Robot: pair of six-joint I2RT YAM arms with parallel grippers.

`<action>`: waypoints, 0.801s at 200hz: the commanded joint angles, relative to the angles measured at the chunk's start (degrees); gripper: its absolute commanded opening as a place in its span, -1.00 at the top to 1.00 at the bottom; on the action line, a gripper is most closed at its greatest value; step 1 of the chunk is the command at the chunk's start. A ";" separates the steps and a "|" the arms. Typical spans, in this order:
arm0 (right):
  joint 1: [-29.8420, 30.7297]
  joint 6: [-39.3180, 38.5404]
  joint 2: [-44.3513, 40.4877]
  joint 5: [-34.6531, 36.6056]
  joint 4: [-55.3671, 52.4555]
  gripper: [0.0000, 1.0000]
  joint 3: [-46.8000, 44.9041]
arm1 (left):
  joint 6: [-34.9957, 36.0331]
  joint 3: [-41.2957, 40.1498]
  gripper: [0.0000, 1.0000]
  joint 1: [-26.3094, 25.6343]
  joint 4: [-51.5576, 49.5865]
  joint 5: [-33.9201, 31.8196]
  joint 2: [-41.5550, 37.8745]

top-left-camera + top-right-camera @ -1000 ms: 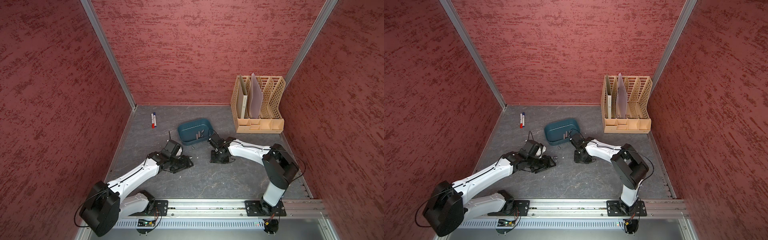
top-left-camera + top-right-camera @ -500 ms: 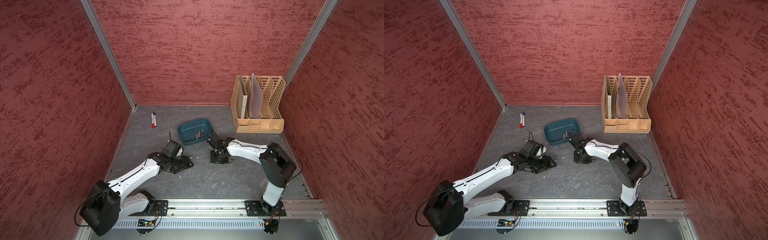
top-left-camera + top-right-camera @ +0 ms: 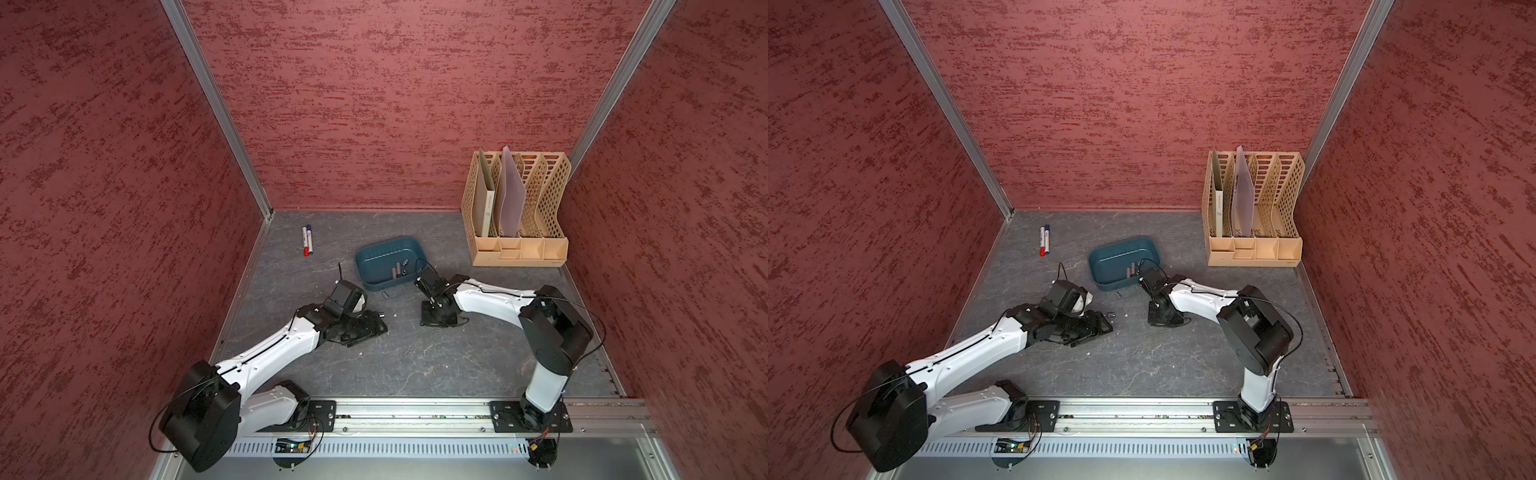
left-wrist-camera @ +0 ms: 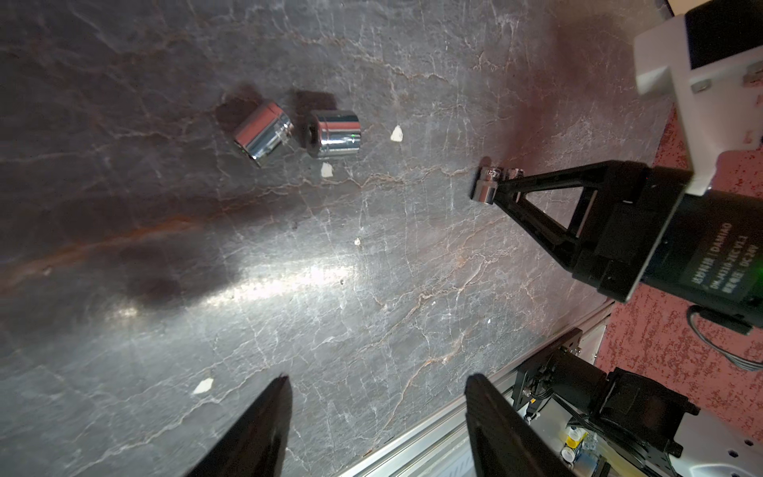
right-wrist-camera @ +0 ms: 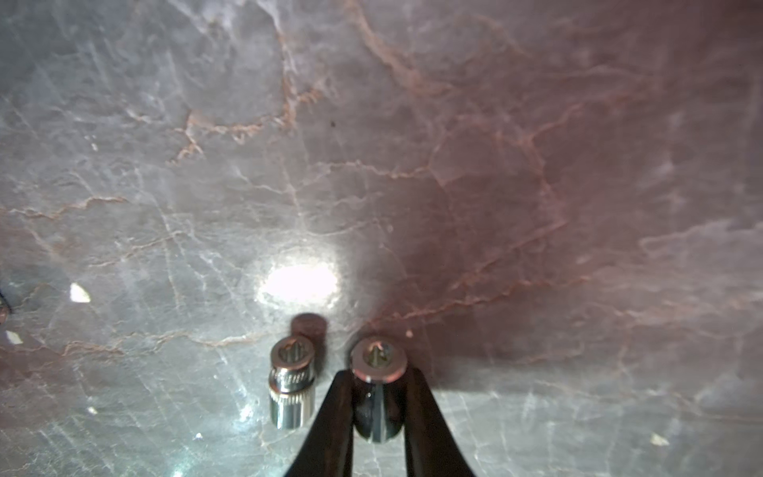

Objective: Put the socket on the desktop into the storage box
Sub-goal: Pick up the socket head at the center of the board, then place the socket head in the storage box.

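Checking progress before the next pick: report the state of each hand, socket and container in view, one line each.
left hand: open, empty.
right hand: shut on the small socket.
small socket: upright, clamped.
neighbouring socket: upright, free, beside the clamped one.
two large sockets: lying on their sides on the desktop, untouched.
storage box: open-topped, holding several metal pieces.
markers: capped, lying side by side.
file rack: upright, two folders inside.
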 commanded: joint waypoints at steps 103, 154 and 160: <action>-0.76 -8.07 2.88 2.16 -8.79 0.74 22.05 | -1.75 2.17 -0.43 7.63 2.14 1.72 -4.36; -2.87 -10.59 11.89 -0.05 -11.86 0.74 35.95 | -1.99 3.07 -0.43 13.12 2.53 4.05 -5.70; -3.23 -10.75 12.93 -0.42 -12.28 0.74 37.62 | -2.12 3.20 -0.43 13.73 2.66 4.23 -5.74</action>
